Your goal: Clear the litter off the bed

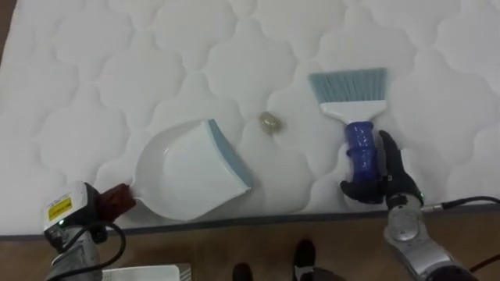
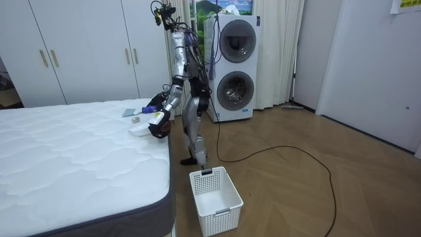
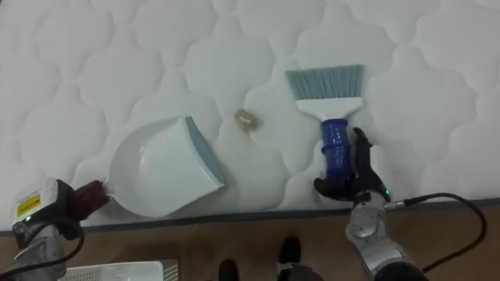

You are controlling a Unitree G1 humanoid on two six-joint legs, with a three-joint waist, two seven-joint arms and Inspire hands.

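Observation:
A white dustpan (image 1: 187, 168) with a grey-blue lip lies on the quilted white mattress (image 1: 117, 62) near its front edge. My left hand (image 1: 78, 209) is at the lower left, curled on the pan's dark red handle (image 1: 119, 198). A small beige crumpled scrap (image 1: 270, 122) lies just right of the pan's lip. Further right lies a brush (image 1: 355, 101) with pale blue bristles and a blue handle (image 1: 361, 148). My right hand (image 1: 384, 178) rests beside that handle's end, its fingers straight along the handle's right side and its thumb below the end.
I stand at the bed's side (image 2: 170, 171), bent over its edge. A white slatted basket (image 2: 216, 191) stands on the wooden floor by the bed, its rim (image 1: 148, 273) just below the mattress edge. Stacked washing machines (image 2: 235, 66) and wardrobes (image 2: 85, 46) line the far wall.

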